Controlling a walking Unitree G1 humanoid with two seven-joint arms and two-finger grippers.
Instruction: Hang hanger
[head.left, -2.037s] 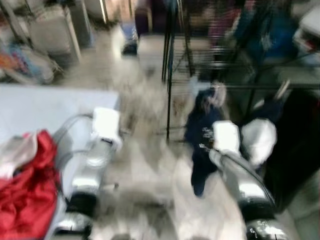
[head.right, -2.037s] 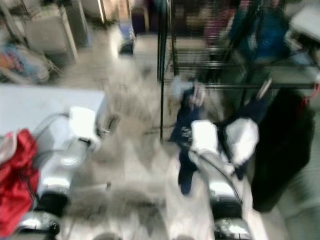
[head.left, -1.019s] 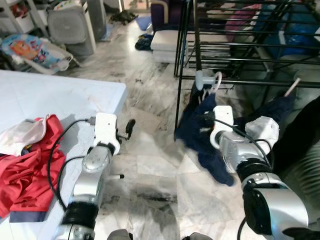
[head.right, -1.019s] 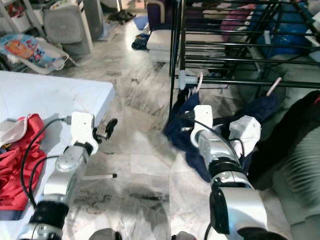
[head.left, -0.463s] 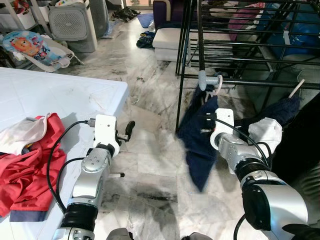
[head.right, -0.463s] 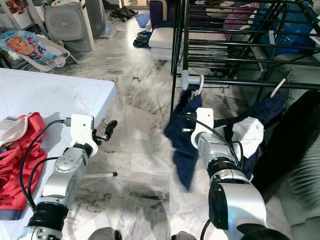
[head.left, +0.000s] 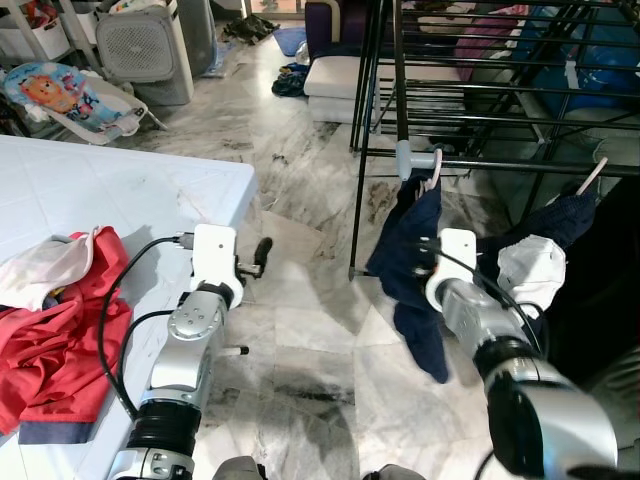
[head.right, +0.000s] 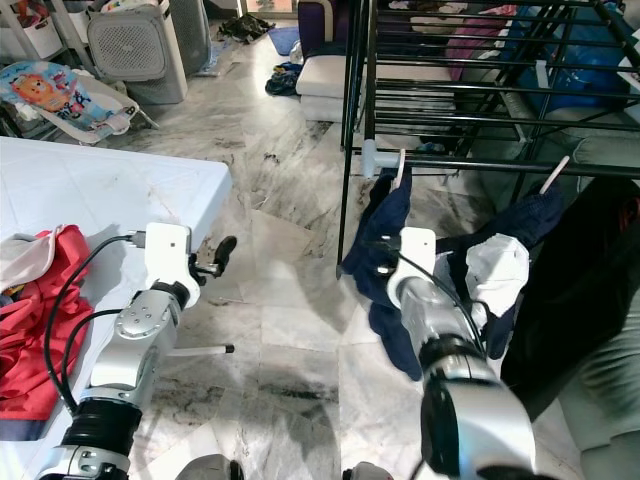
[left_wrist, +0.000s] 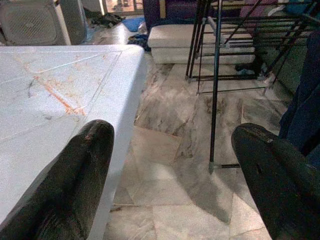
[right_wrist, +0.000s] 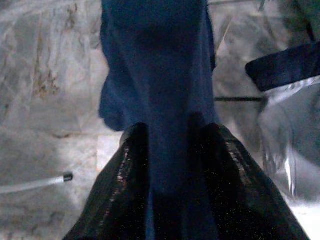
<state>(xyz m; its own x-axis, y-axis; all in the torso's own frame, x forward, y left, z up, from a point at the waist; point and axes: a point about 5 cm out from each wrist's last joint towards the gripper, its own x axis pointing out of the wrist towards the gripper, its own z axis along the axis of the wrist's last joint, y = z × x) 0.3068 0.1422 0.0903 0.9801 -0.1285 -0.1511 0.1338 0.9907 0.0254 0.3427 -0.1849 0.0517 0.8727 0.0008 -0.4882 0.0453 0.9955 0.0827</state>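
A navy garment (head.left: 412, 235) hangs on a pale hanger whose hook (head.left: 436, 167) rests over the black rail (head.left: 510, 166) of the drying rack. Another hanger's tip (head.left: 590, 178) sticks out to the right. My right gripper (right_wrist: 170, 131) is shut on the navy cloth just below the rail, and its white wrist box (head.left: 457, 246) sits against the garment. My left gripper (head.left: 262, 248) is held out over the floor beside the white table's corner, open with nothing between its fingers (left_wrist: 75, 175).
A white table (head.left: 110, 190) at the left carries a red cloth (head.left: 60, 330) and a white cloth (head.left: 40, 275). A black garment (head.left: 610, 270) and a white cloth (head.left: 525, 270) hang at the right. A grey fan (head.left: 140, 40) and a white cushion (head.left: 335, 75) stand behind on the marble floor.
The blur from two seconds ago is gone. The navy garment's hem has swung from lower left to the right, and my right wrist has shifted slightly right. The left arm has barely moved.
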